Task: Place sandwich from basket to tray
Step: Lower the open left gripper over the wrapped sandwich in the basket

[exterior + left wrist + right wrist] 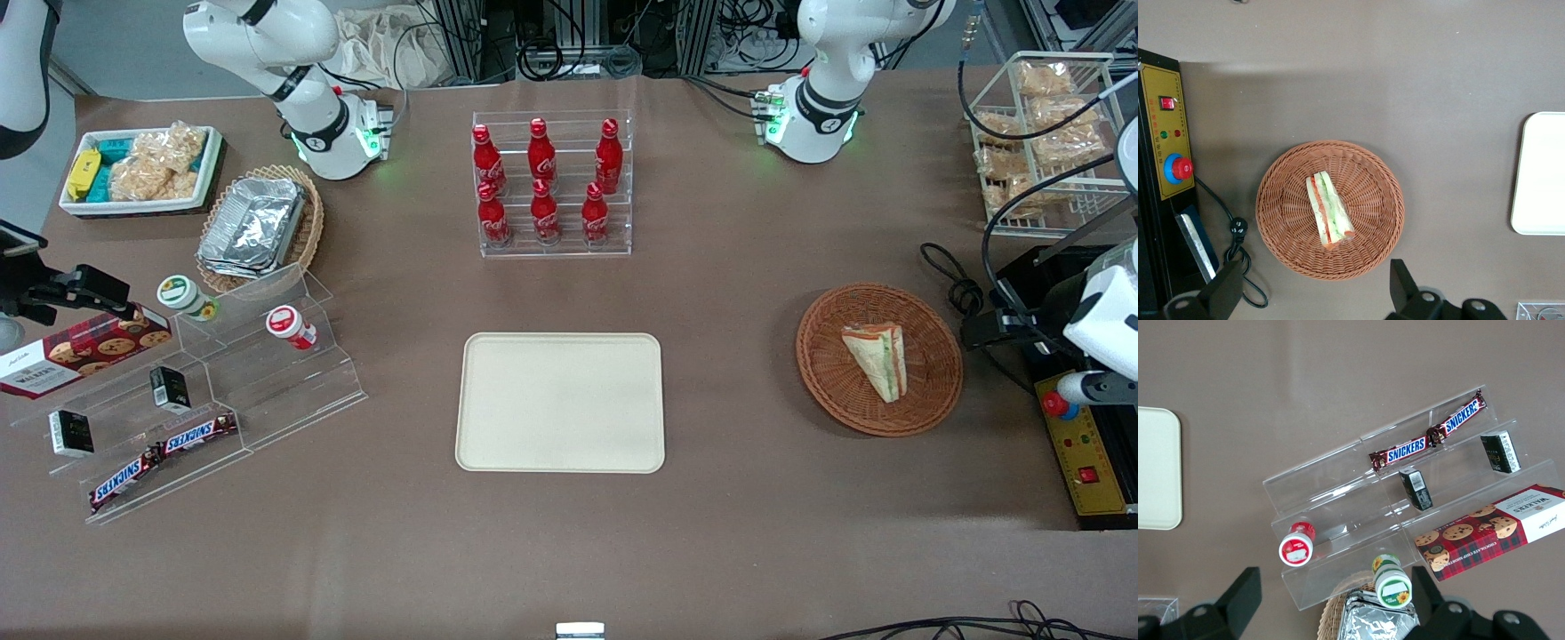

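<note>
Wicker basket (1330,209) holds the sandwich (1329,209), seen ahead of the spread, empty gripper (1313,290); its long axis is set roughly across the finger gap.

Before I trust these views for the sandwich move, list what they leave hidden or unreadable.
- Gripper: open beside the basket in the left wrist view; the frame edge cuts off its fingers' bases. In the front view it shows to the right of the basket.
- Sandwich: its underside rests on the basket, unseen in either view.
- Tray: cut by the left wrist view's edge; whole only in the front view.
- Control box: labels too small.
</note>
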You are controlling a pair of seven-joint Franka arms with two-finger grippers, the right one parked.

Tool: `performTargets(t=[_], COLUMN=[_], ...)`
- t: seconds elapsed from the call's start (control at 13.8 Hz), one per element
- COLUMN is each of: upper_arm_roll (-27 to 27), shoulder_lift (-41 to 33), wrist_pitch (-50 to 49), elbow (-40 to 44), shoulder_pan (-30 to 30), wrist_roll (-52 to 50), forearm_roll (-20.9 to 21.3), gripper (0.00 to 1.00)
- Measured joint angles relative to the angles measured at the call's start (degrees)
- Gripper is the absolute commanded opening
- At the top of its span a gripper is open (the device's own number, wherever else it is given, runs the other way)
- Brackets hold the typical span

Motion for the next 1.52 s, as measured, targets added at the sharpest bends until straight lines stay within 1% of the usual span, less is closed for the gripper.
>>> performTargets(t=[0.43, 0.58, 0.72, 0.94, 1.3, 1.52], upper_arm_roll=[-0.65, -0.58, -0.15, 1.12, 1.73, 1.75], shoulder_lift=[0.57, 1.26, 1.78, 1.83, 1.93, 2.53], wrist_pitch=[-0.98, -1.07, 0.94, 8.73, 24.92, 31.56], elbow=[-0.95, -4.34, -9.28, -18.44, -32.82, -37.08], shoulder_pan=[-0.07, -0.01, 0.63, 2.35, 3.52, 4.23], wrist_roll=[0.02, 0.01, -0.14, -2.4, -11.83, -17.08], forearm_roll=[-0.01, 0.1, 0.19, 0.2, 0.17, -0.04], gripper=[0.99, 0.99, 0.99, 0.98, 0.98, 0.98])
